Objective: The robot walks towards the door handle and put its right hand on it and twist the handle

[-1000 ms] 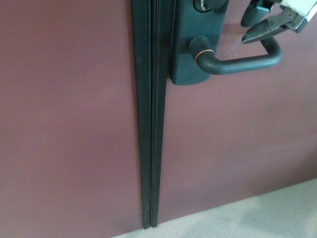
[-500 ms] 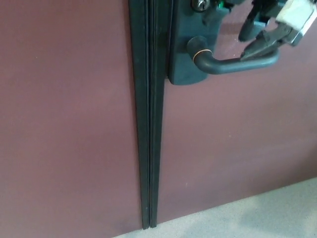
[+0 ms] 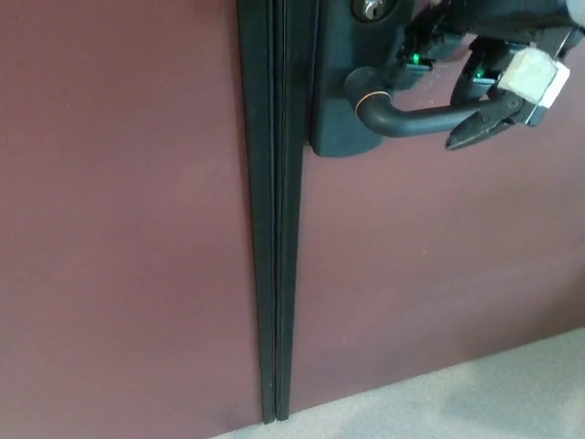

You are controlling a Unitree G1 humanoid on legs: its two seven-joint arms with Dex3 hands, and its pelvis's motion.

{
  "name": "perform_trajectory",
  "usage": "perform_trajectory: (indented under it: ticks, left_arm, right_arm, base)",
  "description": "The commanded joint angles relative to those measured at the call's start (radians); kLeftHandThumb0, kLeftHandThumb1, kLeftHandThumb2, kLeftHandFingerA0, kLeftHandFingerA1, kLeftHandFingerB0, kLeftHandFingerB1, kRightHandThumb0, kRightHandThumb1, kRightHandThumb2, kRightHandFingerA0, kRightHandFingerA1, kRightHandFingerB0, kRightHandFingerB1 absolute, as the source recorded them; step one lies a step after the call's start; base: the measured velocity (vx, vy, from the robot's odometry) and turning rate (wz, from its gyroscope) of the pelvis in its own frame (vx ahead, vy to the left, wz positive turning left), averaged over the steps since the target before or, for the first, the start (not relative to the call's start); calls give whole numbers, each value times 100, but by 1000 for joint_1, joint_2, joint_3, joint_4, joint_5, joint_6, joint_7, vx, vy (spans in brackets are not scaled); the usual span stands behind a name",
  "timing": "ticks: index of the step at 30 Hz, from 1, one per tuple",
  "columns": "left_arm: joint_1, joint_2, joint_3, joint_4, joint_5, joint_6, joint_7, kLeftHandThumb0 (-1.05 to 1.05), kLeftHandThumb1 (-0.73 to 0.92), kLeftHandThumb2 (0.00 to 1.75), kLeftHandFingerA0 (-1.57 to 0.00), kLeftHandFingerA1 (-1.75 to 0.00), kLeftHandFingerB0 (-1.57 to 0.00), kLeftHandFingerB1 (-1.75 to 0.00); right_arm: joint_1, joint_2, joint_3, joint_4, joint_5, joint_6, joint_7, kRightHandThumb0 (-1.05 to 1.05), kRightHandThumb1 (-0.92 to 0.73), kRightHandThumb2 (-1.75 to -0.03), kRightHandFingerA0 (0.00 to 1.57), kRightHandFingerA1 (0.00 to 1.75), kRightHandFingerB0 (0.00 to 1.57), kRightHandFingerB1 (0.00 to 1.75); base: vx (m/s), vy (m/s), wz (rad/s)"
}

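The robot's black right hand (image 3: 489, 87), cut off by the frame's top edge, drapes over the dark metal lever door handle (image 3: 416, 117) on the maroon door (image 3: 128, 229), its fingers' grip impossible to confirm.

The door (image 3: 137, 210) fills most of my view, with the floor (image 3: 494, 393) at the near right below it. A vertical seam strip (image 3: 276, 229) runs from the far edge down to the floor, left of centre. Just right of the strip, at the far end, sits the handle plate (image 3: 338, 101), with the keyhole (image 3: 369, 9) at its far edge. The door handle (image 3: 416, 117) juts from the plate and extends to the right. My right hand (image 3: 494, 82) comes in from the far right and lies over the handle's right end, one fingertip (image 3: 466, 137) just on the near side of the lever.
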Motion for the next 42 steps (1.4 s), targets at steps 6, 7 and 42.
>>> perform_trajectory:
  ticks: [6,7,42]
  left_arm:
    - [12,10,-12,2,21,0,-18,-48,53,82,-53,-56,-37,-49]
    - [12,9,-11,2,20,0,-18,-48,53,82,-53,-56,-37,-49]
    - [2,8,-15,5,26,3,-25,-48,53,82,-53,-56,-36,-49]
  right_arm:
    - [40,-2,7,-2,-65,-37,7,-62,-47,-59,43,40,34,35]
    - [44,-2,5,0,-65,-40,7,-63,-47,-58,43,40,34,35]
    - [256,108,30,49,-215,-84,-127,-42,-49,-54,49,39,46,37]
  base:
    - [0,0,0]
    - [0,0,0]
    - [0,0,0]
